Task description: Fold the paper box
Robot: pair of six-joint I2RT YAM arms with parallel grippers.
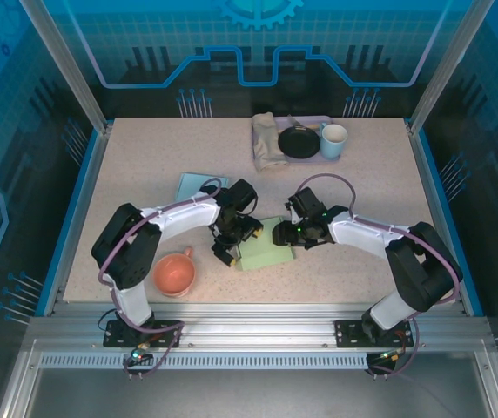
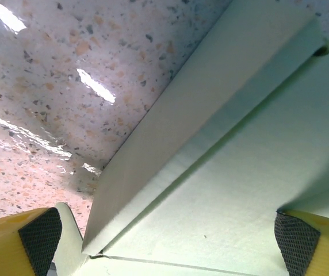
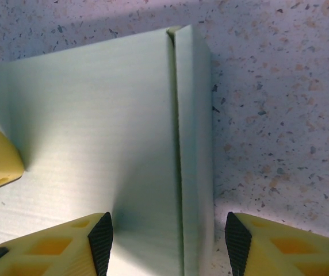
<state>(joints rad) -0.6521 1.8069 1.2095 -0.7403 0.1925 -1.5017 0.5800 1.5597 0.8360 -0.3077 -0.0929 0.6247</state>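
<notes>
- The right gripper (image 3: 167, 244) hangs with its jaws apart, astride the folded flap (image 3: 194, 144) of the paper box (image 3: 90, 115).
- The speckled table (image 3: 279, 115) lies beside it.

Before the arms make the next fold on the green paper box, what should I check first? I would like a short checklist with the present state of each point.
1. Left gripper open: ok, jaws wide apart over the paper box.
2. Right gripper placed around the side flap: ok, one finger on each side.
3. Right gripper not yet squeezing the flap: ok, gaps show on both sides.
4. Pink cup apart from the box: ok.
5. Side flap standing fully upright: cannot tell.
</notes>
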